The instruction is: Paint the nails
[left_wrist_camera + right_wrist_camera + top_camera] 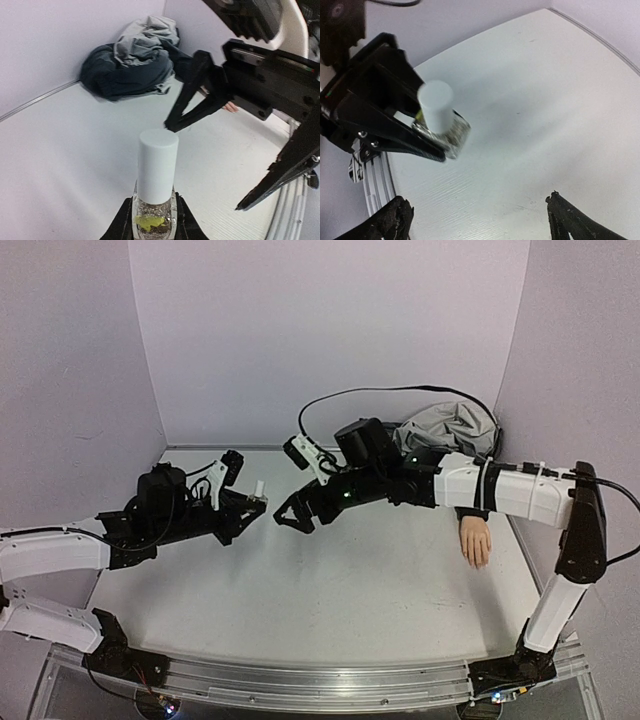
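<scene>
Barely vis. nails (479,562), pale peach hand (474,538).

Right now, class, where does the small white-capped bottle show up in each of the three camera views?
Top external: the bottle is left of centre, at the tip of the left gripper.
Left wrist: the bottle is at bottom centre, upright.
Right wrist: the bottle is left of centre, tilted.
Shared landmark: the left gripper, clamped on it in all three views.
</scene>
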{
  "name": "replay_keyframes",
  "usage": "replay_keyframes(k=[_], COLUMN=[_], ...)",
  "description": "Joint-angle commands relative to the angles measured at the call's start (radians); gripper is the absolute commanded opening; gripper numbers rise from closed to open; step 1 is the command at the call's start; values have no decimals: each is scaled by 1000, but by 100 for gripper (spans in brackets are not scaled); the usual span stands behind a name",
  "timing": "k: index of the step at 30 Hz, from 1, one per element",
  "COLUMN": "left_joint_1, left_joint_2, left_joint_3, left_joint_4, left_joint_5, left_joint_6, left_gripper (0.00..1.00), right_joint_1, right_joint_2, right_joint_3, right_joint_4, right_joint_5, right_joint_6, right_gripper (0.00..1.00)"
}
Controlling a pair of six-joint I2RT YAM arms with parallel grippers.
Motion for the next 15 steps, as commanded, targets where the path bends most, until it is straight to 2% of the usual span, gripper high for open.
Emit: replay_keyframes(k=[1, 7, 11, 15], left_joint_1=[-1, -3, -15, -37], left_joint_2=[6, 45, 75, 101], left_joint_3=[11, 29, 40, 53], left_joint_4=[66, 66, 67, 68], left_joint_5=[-231, -193, -172, -171], left_joint_6=[63, 40, 30, 42], left_gripper=[0, 0, 0, 0], right_joint_1=[3, 6, 6, 10], right_joint_2=[-104, -87, -55, -3], right_joint_3=[-39, -51, -43, -9], right_joint_4=[52, 90, 142, 161], right_joint_5=[294, 325, 220, 142], right_joint_6=[192, 372, 454, 487], right_gripper=[98, 98, 97, 91])
